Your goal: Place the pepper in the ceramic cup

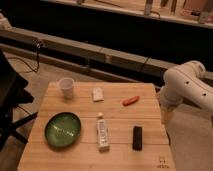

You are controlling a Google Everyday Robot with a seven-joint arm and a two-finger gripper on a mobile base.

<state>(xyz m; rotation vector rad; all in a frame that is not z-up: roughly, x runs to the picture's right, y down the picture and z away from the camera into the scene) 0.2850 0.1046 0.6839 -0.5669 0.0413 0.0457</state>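
Observation:
The pepper (131, 100) is small, slim and red-orange, and lies on the wooden table (75, 107) right of centre, toward the far edge. The ceramic cup (66, 87) is white and round and stands upright at the table's far left. My white arm (186, 86) comes in from the right. My gripper (167, 115) hangs just off the table's right edge, to the right of the pepper and a little nearer than it, apart from it and far from the cup. Nothing shows in the gripper.
A small white rectangular block (98, 94) lies between the cup and the pepper. A glossy green bowl (62, 130) sits at the front left, a white tube (103, 131) at front centre, a black bar (137, 137) at front right. Dark furniture (9, 95) stands at the left.

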